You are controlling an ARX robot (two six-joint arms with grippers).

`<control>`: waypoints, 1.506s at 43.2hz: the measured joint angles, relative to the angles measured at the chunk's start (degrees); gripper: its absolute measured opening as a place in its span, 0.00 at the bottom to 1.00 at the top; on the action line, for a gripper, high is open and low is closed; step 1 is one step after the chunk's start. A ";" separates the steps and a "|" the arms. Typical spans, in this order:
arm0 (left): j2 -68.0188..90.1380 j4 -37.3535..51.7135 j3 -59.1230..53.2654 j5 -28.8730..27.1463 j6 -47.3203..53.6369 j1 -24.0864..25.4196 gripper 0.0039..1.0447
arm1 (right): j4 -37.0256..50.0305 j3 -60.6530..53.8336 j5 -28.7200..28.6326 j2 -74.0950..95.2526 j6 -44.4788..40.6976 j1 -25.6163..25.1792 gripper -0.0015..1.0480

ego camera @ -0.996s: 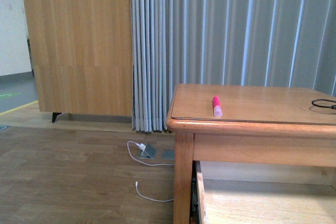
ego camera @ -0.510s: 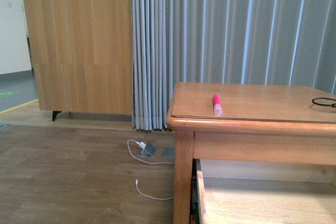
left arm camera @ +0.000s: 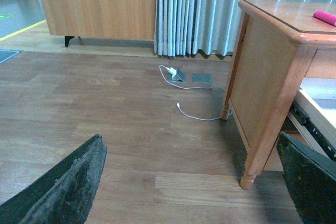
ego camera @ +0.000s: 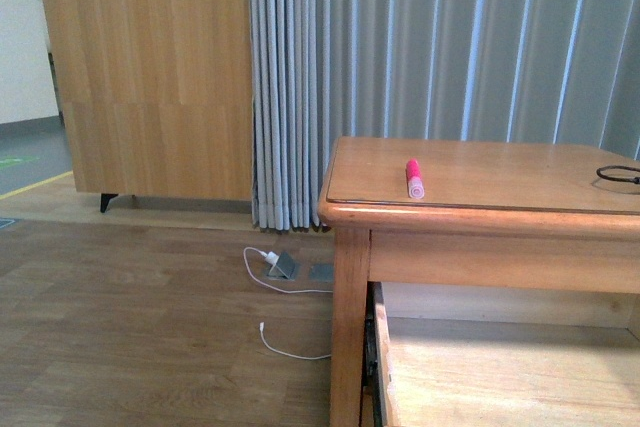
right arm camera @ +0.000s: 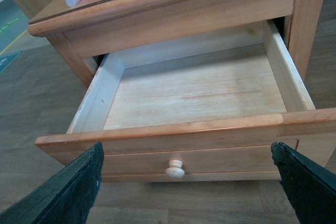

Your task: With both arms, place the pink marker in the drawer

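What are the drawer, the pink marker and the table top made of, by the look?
Drawer: wood, visible grain; bare pale inside, honey varnished front.
Pink marker: probably plastic, smooth even colour.
Table top: wood, glossy varnish, showing sheen.

Left tool: two flat fingers, each tapering to a blunt tip. They are black, with a matte face scuffed by grey-brown wear marks and rough edges.

Right tool: fingers of the same wedge shape, black with a faint dark-green cast and a finely grained surface.
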 joint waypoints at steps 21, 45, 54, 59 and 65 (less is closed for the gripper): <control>23.06 9.97 6.01 -3.67 -0.46 -5.29 0.94 | 0.00 0.00 -0.04 0.00 0.00 0.00 0.92; 71.69 29.64 37.09 2.91 5.18 -13.99 0.94 | 0.00 0.00 -0.09 0.00 0.02 0.00 0.92; 87.56 30.49 53.75 1.99 5.57 -19.15 0.94 | 0.00 0.00 -0.09 0.00 0.02 0.00 0.92; 93.79 29.90 60.81 1.51 4.81 -21.18 0.94 | 0.00 0.00 -0.09 0.00 0.02 0.00 0.92; 101.66 27.61 69.70 0.20 4.26 -23.43 0.94 | 0.00 0.00 -0.09 0.00 0.02 0.00 0.92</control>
